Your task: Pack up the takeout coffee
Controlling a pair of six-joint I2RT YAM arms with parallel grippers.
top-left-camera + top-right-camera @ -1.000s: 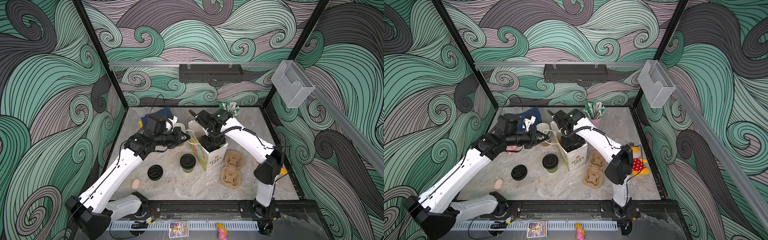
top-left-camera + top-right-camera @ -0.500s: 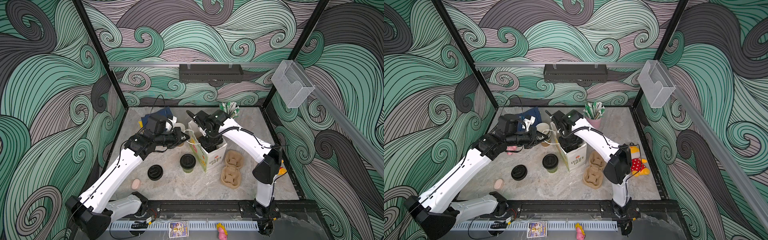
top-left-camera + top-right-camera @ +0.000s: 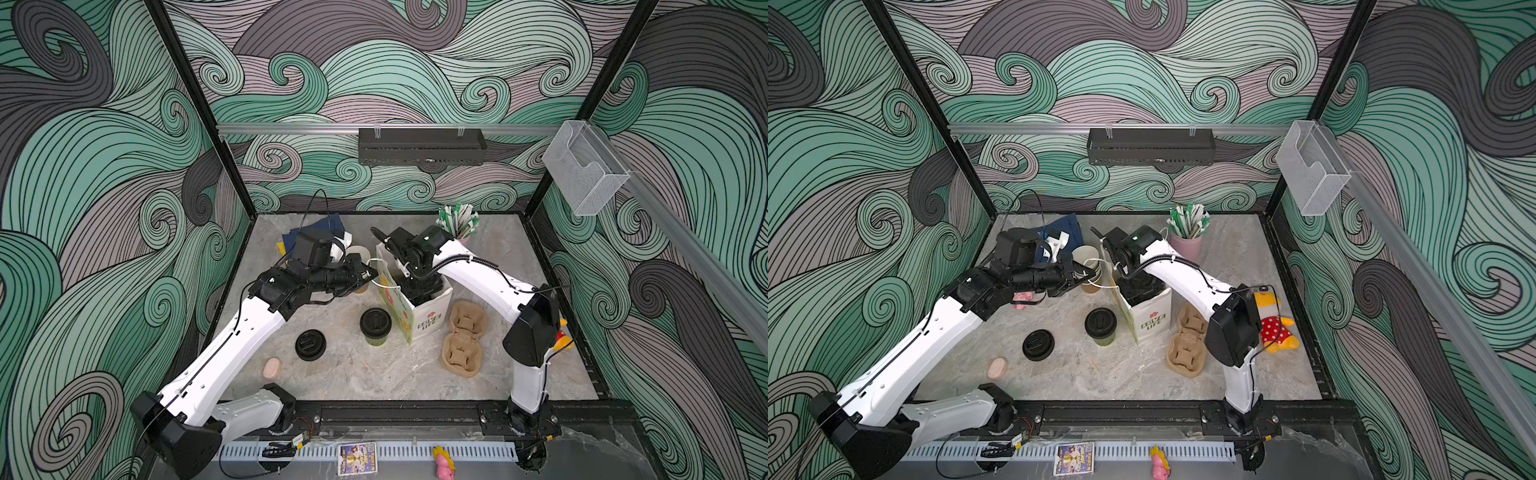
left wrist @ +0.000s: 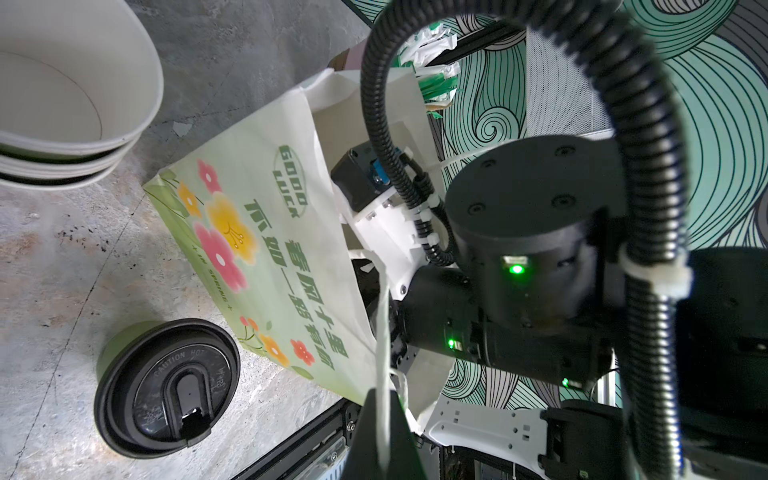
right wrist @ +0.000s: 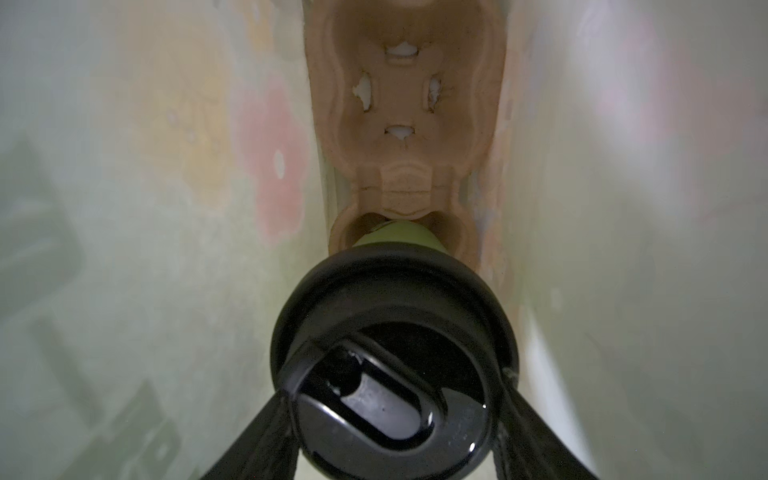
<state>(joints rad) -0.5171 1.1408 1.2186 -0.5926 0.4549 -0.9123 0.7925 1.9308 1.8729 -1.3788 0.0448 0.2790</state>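
Black-fingered right gripper [image 5: 399,419]: deep inside the bag, jaws closed on a sip lid, one finger [image 5: 266,440] against each side of its rim.
Cup in the bag [image 5: 395,365]: olive-green side, black lid on, upright, base sitting in the nearer pocket of a pulp carrier.
Carrier in the bag [image 5: 403,104]: brown, lying along the bag floor between the two pale walls.
Left gripper [image 4: 382,432]: jaws pressed together, pinching the white cord handle [image 4: 384,332] at the bag's mouth.
Bag [image 3: 428,322]: pale, flower print on one face, upright at mid-table, right arm reaching down into it in both top views.
Cup on the table [image 3: 375,328]: lidded, upright, just beside the bag's flowered face, apart from both grippers.
Loose lid [image 3: 310,344]: black, flat on the grey table [image 3: 374,374], near that cup on its left.
Stacked cups [image 3: 1086,257]: unlidded, white inside, just behind the left gripper.
Second carrier [image 3: 463,338]: brown pulp, on the table just right of the bag.
Pink cup of straws [image 3: 1185,245]: at the back, behind the right arm.
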